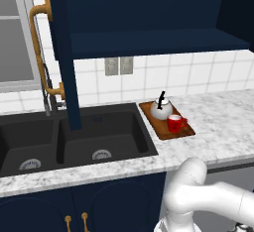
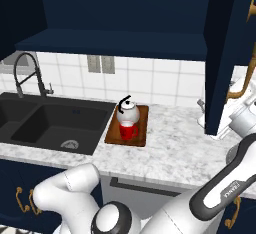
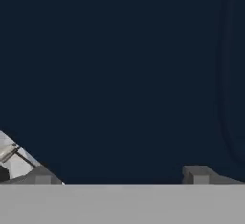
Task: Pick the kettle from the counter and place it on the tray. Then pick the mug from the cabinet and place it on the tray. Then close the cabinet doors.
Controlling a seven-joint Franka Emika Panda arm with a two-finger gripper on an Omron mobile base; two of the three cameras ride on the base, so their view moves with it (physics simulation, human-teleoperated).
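gripper (image 3: 119,175) released, tips against a navy cabinet door (image 3: 119,74), rest of door cut off | kettle (image 1: 161,109) partly behind mug (image 1: 174,123) on tray (image 1: 151,119), tabletop (image 1: 218,122) back edge beside sink (image 1: 74,137)

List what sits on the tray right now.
On the tray stand the kettle at the back and the red mug in front. The tray floor beneath them is covered.

White kettle (image 1: 161,109) and red mug (image 1: 174,123) sit on the wooden tray (image 1: 159,130) (touching); cabinet doors (image 1: 67,52) open
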